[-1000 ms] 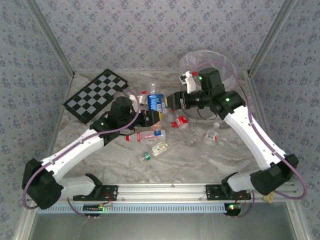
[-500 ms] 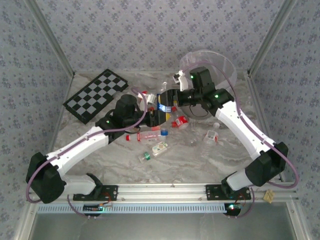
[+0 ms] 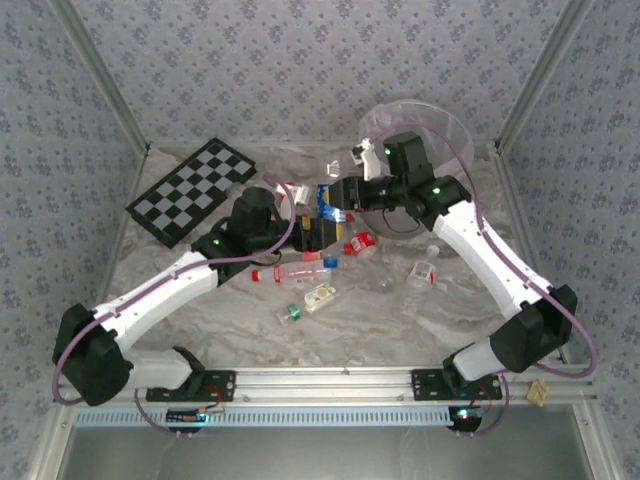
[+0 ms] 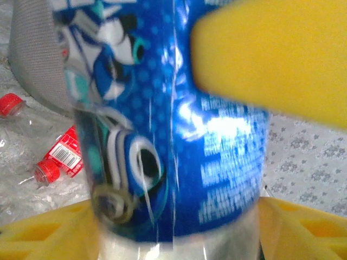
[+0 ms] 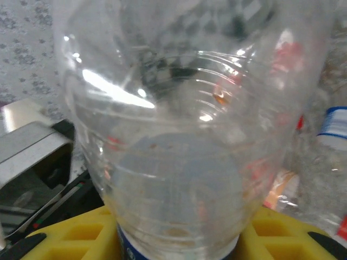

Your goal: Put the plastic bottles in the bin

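Much remains, I judge: small clear plastic bottles (image 3: 303,270) litter the marbled bench (image 3: 400,320), the left tool (image 3: 318,228) is opening around a blue-labelled one (image 3: 326,203) near the round translucent grey bin (image 3: 455,130), and the right tool grips that same bottle.

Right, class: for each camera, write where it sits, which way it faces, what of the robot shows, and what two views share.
Top external: above and behind the bases, looking down at the table, the bin and both arms, which meet at the blue-labelled bottle.
Left wrist: on the left arm, looking along its yellow fingers, which are opening around that bottle.
Right wrist: on the right arm, looking at a clear bottle body between its yellow fingers.
Shared: top and left wrist views both show the blue label.
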You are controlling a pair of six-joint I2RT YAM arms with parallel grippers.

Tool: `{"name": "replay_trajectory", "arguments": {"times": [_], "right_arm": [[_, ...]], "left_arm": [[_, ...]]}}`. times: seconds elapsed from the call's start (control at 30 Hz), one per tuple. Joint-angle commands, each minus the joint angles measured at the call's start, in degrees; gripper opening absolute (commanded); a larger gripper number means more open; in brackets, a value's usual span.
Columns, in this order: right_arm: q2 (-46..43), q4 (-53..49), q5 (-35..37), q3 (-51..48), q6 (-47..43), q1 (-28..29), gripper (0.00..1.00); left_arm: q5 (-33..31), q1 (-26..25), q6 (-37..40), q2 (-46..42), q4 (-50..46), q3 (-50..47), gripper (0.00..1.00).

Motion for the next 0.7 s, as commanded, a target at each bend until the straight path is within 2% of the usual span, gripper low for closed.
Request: {"name": "replay_trajectory", "arguments": {"times": [0.0, 0.17, 0.3, 0.43, 0.53, 0.67], "right_arm": [[-1.41, -2.43, 2.93, 6.21, -3.17, -2.73, 0.39], [-1.41, -6.99, 4.41, 14.13, -6.46, -7.11, 0.37], [-1.50, -7.77, 8.95, 20.50, -6.98, -12.27, 0.37], [-0.31, -9.16, 13.23, 27.51, -8.10, -17.09, 0.32], [2.34, -11.16, 15.38, 32.90, -10.23, -19.87, 0.31], [7.78, -14.38, 23.04, 39.54, -15.05, -22.00, 0.29]], "left_arm": [[-3.16, -0.28, 2.16, -1.28, -3.54, 2.74, 0.85], [-5.16, -0.12, 3.35, -4.86, -8.33, 2.56, 1.00], [-7.39, -0.06, 3.47, -7.32, -13.80, 2.15, 1.00], [-10.87, -0.01, 2.87, -9.97, -16.96, -0.17, 1.00], [-12.71, -0.02, 1.45, -12.64, -17.65, -3.12, 1.00], [-15.47, -0.06, -0.12, -16.45, -20.02, -6.26, 1.00]]}}
